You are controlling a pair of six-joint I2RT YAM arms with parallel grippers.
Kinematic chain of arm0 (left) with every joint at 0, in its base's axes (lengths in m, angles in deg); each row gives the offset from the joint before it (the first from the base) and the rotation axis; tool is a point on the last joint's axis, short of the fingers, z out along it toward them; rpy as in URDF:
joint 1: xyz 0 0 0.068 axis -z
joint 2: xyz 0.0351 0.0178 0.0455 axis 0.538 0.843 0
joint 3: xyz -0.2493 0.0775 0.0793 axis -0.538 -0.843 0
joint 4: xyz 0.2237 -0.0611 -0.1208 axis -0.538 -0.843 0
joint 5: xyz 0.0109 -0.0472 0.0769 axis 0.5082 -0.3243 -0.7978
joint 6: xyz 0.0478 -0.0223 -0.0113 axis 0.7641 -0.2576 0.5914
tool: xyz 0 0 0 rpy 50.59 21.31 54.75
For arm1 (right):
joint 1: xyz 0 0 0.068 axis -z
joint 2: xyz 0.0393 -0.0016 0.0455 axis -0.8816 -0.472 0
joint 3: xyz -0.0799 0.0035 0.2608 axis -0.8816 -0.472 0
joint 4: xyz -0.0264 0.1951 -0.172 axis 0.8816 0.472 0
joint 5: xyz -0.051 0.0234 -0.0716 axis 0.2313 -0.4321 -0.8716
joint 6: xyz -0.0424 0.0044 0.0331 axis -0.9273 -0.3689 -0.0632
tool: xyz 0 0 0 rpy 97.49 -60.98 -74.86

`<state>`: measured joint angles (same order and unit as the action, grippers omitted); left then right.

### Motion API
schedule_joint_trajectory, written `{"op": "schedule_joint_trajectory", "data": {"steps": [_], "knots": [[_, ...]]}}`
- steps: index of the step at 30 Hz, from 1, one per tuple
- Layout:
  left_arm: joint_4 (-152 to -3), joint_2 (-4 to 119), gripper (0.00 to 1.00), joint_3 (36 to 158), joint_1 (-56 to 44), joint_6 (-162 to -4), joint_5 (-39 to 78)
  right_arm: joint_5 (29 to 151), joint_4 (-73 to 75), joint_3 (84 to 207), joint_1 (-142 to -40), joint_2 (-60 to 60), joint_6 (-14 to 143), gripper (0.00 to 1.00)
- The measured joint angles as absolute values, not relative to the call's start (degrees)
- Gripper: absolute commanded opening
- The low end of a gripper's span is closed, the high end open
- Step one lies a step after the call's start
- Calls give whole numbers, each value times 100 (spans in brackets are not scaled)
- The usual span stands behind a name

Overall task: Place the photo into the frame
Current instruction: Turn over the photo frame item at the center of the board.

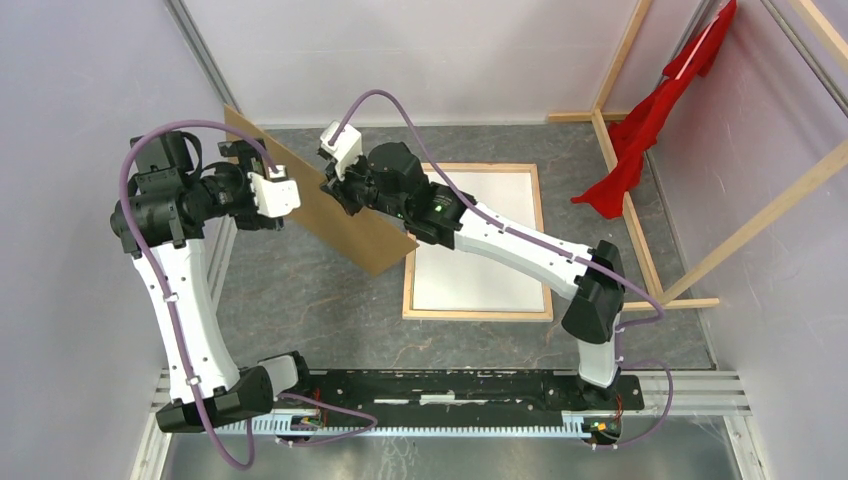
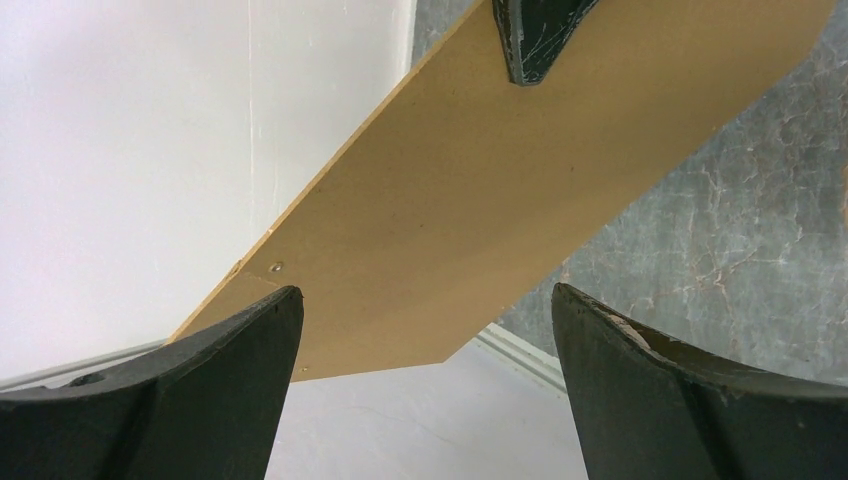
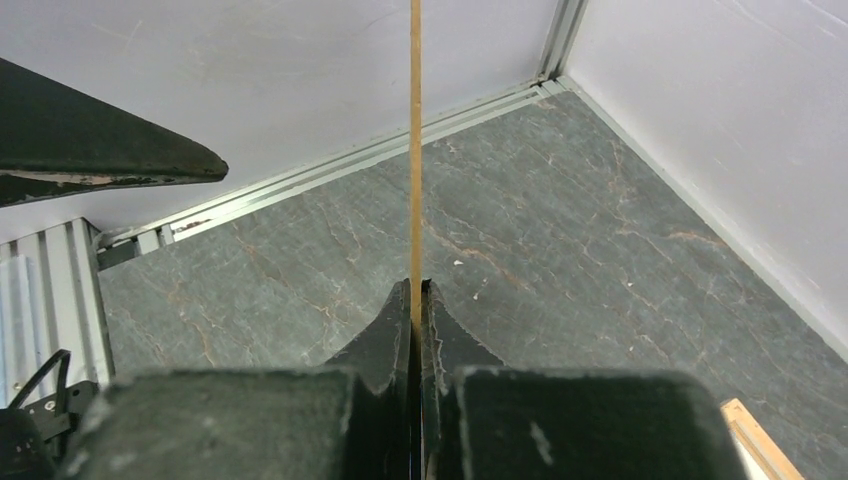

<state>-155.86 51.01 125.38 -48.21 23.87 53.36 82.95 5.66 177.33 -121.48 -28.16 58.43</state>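
Observation:
My right gripper is shut on the stiff brown backing board and holds it tilted in the air left of the frame; in the right wrist view the board stands edge-on between the closed fingers. My left gripper is open at the board's left end, its jaws wide apart with the board just beyond them. The frame lies flat on the table, light wood side up, with a white surface filling it. I cannot tell whether that surface is the photo's back; no dark picture shows.
A red cloth hangs on bare wooden beams at the back right. White walls enclose the grey stone-patterned table. A metal rail runs along the near edge by the arm bases. A frame corner shows at the lower right.

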Motion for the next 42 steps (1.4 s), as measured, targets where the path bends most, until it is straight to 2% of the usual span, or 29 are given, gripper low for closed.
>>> {"op": "schedule_joint_trajectory", "data": {"steps": [6,9,17,27,32,35,42], "knots": [[-15647,5180,100,12916,-4821,2553,5355,8055,586,17906,-12231,-2943,5568,0],[-15575,5171,100,13119,-4819,2496,5388,7720,135,17644,-12294,-2923,5183,0],[-14548,4929,100,12938,-4816,1371,5482,6818,-1202,16540,-12366,-2670,3856,0],[-13857,4889,100,12894,-4816,177,5484,6271,-2105,16487,-12390,-2388,2595,0],[-13495,4863,100,12616,-4816,-505,5480,6083,-2370,16323,-12464,-2021,1902,0],[-13276,4769,100,12225,-4816,-684,5467,5930,-2547,15635,-12532,-1568,1349,0],[-13213,4419,100,11687,-4819,-203,5574,5747,-2291,14820,-12593,-1282,477,0]]}}
